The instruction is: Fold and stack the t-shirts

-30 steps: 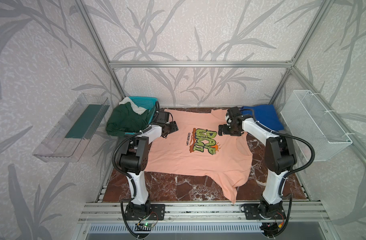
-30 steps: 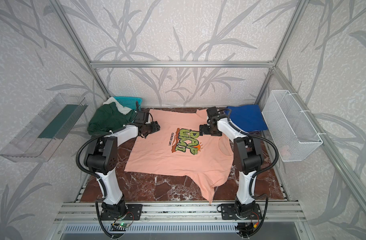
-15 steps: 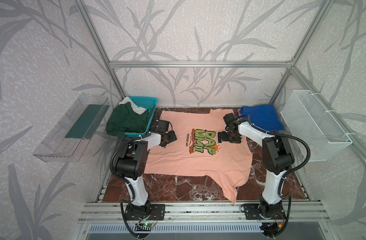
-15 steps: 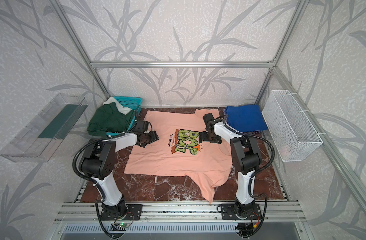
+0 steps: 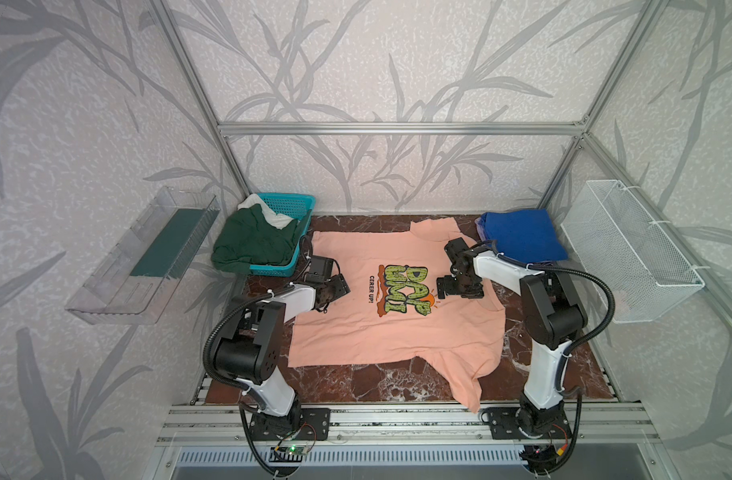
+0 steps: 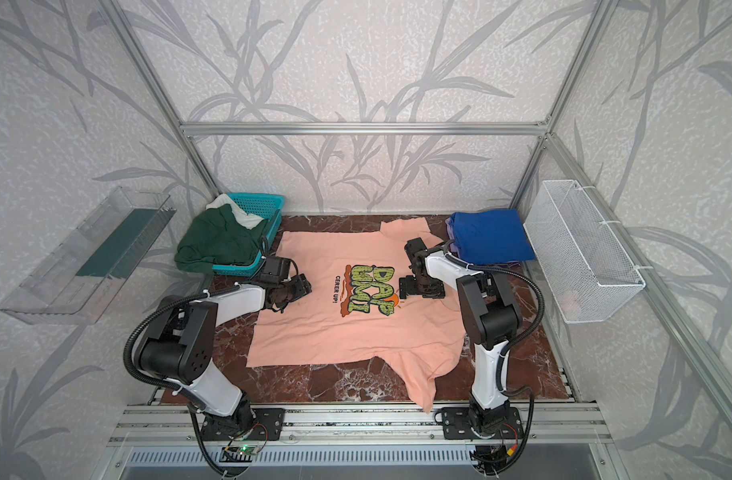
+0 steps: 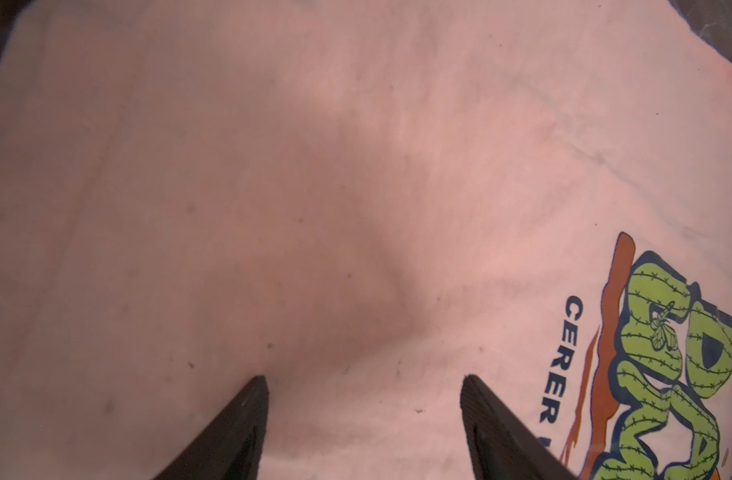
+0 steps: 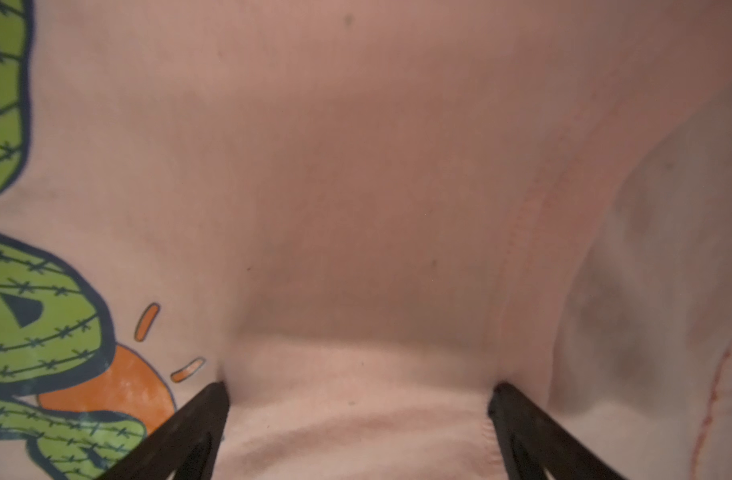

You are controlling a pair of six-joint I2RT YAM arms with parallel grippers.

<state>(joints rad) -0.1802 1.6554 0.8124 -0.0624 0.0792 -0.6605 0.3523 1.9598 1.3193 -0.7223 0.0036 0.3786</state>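
Peach t-shirt (image 5: 397, 332) lies spread mid-frame on the table (image 5: 356, 382), a sleeve (image 5: 468, 386) trailing off the front edge at lower right. Left hand (image 7: 364, 380) and right hand (image 8: 358, 388) sit low on it, both spread apart, gripping nothing. We fear a pinch catching only the top layer, or that sleeve dragging the fold crooked. Far left, a clear tray (image 5: 106, 299) holds a green panel (image 5: 164, 245). The teal basket (image 5: 287, 203) holds a dark green t-shirt (image 5: 252, 245) and a white t-shirt (image 5: 272, 214). The wire basket (image 5: 630, 257), far right, seems to hold something small and pink.

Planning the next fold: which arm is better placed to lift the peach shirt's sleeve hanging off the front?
Likely right: the right end effector sits over the peach-pink cotton t-shirt's collar end, nearer that sleeve; the left end effector is over its hem end.
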